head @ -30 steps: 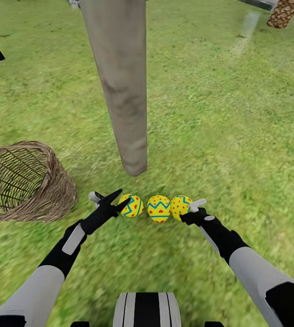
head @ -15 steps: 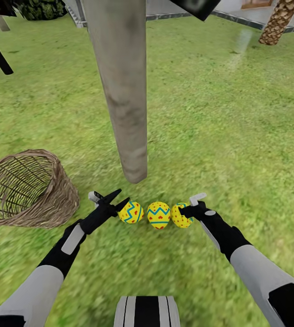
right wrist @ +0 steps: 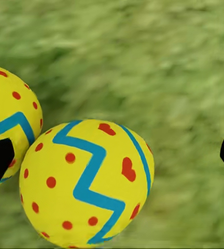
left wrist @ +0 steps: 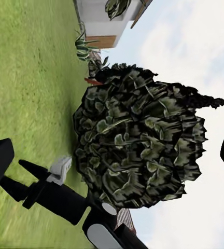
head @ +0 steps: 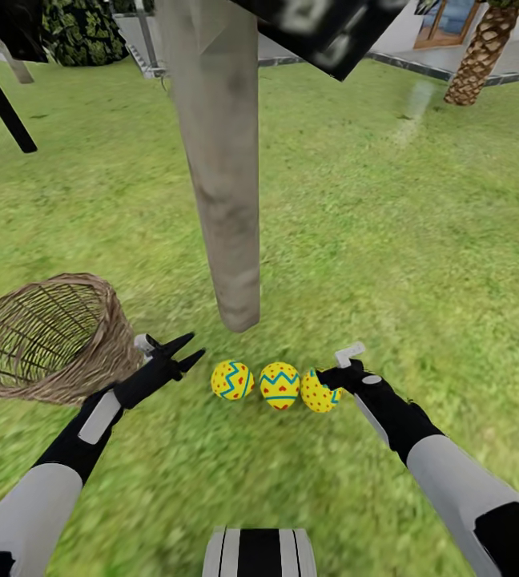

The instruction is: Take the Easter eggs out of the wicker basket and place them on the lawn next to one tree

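Note:
Three Easter eggs lie in a row on the lawn [head: 420, 240] just in front of the tree [head: 226, 200] trunk: left egg [head: 232, 379], middle egg [head: 280, 385], right egg [head: 318, 392]. My right gripper [head: 336, 365] is open, its fingers standing wide on either side of the right egg [right wrist: 86, 181], which rests on the grass. My left gripper [head: 183, 351] is open and holds nothing, a short way left of the left egg. The wicker basket [head: 47, 336] stands upright at the left, and no egg shows inside it.
A palm with a scaly trunk [head: 476, 60] stands far right, near a white house. A thin dark trunk [head: 7, 112] leans at the far left. A dark-leaved tree crown [left wrist: 138, 150] and my right arm [left wrist: 55, 192] show in the left wrist view.
The head camera has tilted up, showing more of the garden. My left gripper has pulled back to the left, away from the left egg. The right gripper stays at the right egg.

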